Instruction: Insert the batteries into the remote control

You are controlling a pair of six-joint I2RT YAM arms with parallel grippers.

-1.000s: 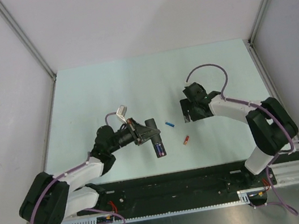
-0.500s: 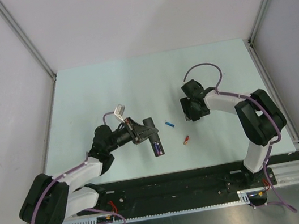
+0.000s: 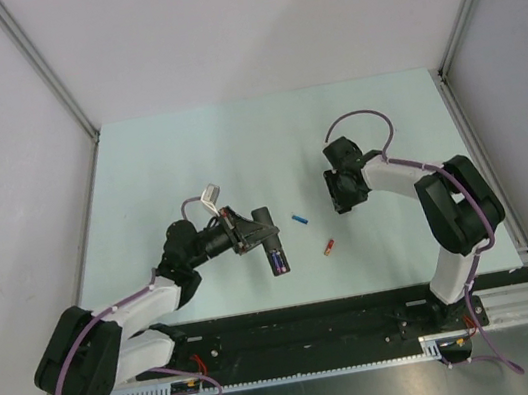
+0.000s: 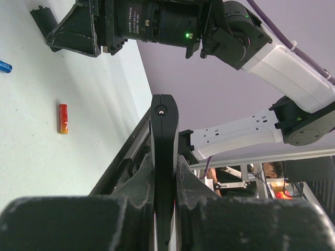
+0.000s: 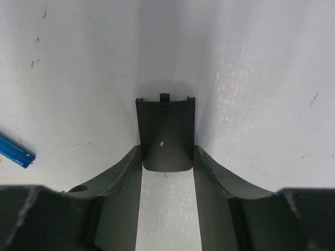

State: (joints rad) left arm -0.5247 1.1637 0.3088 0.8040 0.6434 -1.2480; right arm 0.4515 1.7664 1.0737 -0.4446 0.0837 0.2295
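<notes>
Remote control: slim black bar, left of centre on the pale table, raised off it with its free end pointing near.
Patch on remote: a blue-violet patch shows on its upper face in the top view, too small to make out.
Left gripper: pinched tight on the remote's two broad faces. The wrist view sees the bar edge-on between the fingers.
Left arm: reaches from the near-left base toward the centre, with the forearm low and the wrist rolled sideways.
Blue battery: lies on the table just right of the remote, apart from it.
Red-orange battery: lies on the table, nearer and slightly right of the blue one.
Battery cover: flat black panel with small tabs on its far edge.
Right gripper: part closed, its fingers meeting both long edges of the cover.
Right arm: elbow folded at the right and forearm reaching left. The white print on its wrist housing is illegible.
</notes>
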